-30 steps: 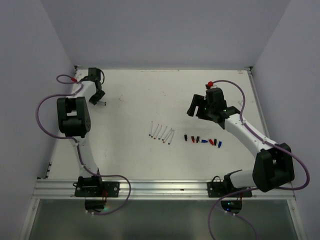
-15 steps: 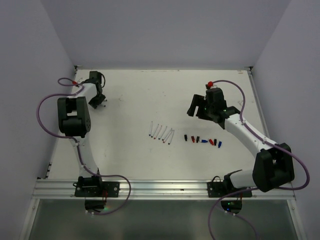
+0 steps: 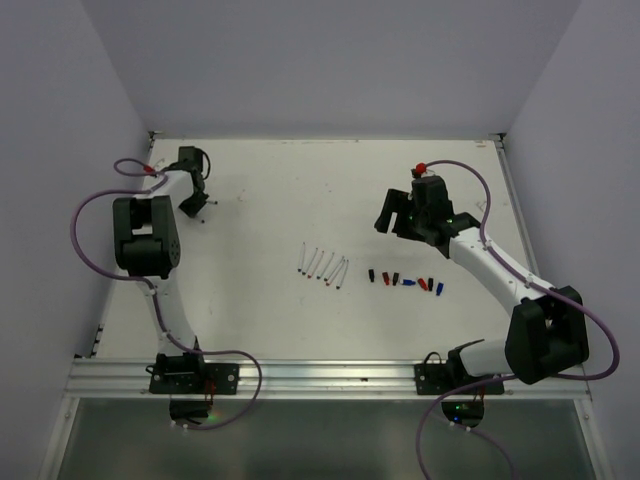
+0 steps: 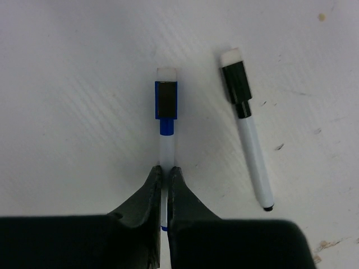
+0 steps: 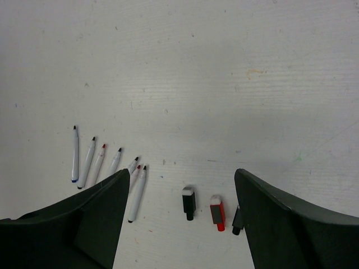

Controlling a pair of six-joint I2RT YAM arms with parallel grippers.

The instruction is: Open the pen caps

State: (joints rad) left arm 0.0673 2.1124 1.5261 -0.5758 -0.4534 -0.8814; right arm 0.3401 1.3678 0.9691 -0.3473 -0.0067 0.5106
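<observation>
**Two Capped Pens Left, Rest Already Open**

Finds most of the job done. Counts several bare pens (image 3: 323, 265) in a slanted row at the centre of the overhead view, with their loose caps (image 3: 405, 281) lined up just to the right, apart from them. Spots the last two at upper left, side by side on the table (image 3: 300, 180), both with caps on. Catches the left gripper (image 4: 164, 178) clenched on the white barrel of the blue-capped pen (image 4: 166, 154), its blue cap (image 4: 166, 101) pointing toward the top of the wrist frame. Notes the black-capped pen (image 4: 251, 151) just beside it at right, untouched. Places the right gripper (image 3: 395, 213) at centre right, up-frame of the loose caps, jaws spread wide, holding nothing. Judges two pulls remaining, probably calling for that free gripper on the blue cap.
</observation>
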